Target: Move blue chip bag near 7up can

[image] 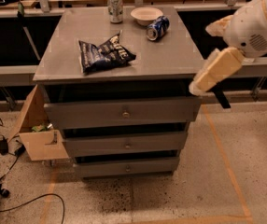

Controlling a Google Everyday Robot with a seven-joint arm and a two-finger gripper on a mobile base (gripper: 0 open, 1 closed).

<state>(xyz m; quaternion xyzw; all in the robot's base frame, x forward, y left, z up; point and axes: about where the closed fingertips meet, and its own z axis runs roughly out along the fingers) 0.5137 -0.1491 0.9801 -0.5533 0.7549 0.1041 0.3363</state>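
Tabletop (175, 59), grey, roughly square, crowning a three-drawer cabinet (124, 113) at centre frame; four items upon it. Blue chip bag (106, 55): crumpled, dark navy with white lettering, lying flat in the left-front part of the tabletop, near the front edge but wholly on the surface. 7up can (115, 7): silvery, upright, at the far edge, upper centre-left of frame, well apart from the bag. White bowl (146, 16): just right of that can. Blue can (158, 28): on its side, to the front-right of the bowl. Pincer (200, 84): at the low tip of the cream arm link, middle right of frame, outside the tabletop's right edge near the front corner, well apart from the bag; it is spread wide, and it carries no task item. Progress, as judged: nothing accomplished; approach, grasp, carry and set-down all remain. Room: a bare strip of tabletop runs between bag and 7up can, and the bare surface left of and before the can is a likely set-down spot; the bowl crowds the can's right side. The far edge lies directly behind the can, so an overshoot risks a fall. Cardboard box (38, 136): on floor, lower left, away from the work.
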